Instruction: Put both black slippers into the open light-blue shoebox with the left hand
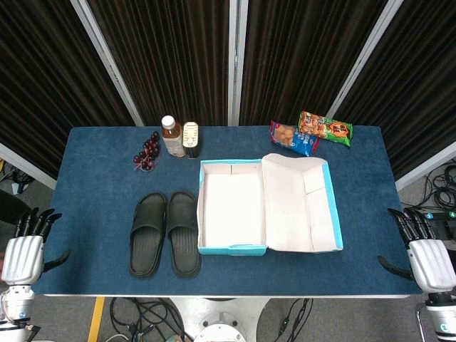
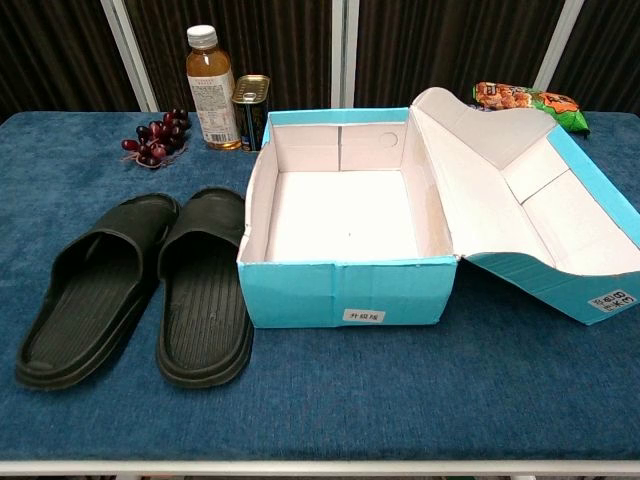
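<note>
Two black slippers lie side by side on the blue table, the left one (image 1: 147,234) (image 2: 95,286) and the right one (image 1: 184,231) (image 2: 204,288), just left of the open light-blue shoebox (image 1: 232,248) (image 2: 340,295). The box is empty, its lid (image 1: 303,206) (image 2: 545,225) folded out to the right. My left hand (image 1: 27,251) hangs off the table's left front corner, fingers spread, holding nothing. My right hand (image 1: 422,249) hangs off the right front corner, also spread and empty. Neither hand shows in the chest view.
At the back left stand a tea bottle (image 1: 171,135) (image 2: 210,88) and a small can (image 1: 190,139) (image 2: 250,112), with dark grapes (image 1: 147,152) (image 2: 155,138) beside them. Two snack bags (image 1: 312,132) (image 2: 525,100) lie behind the box lid.
</note>
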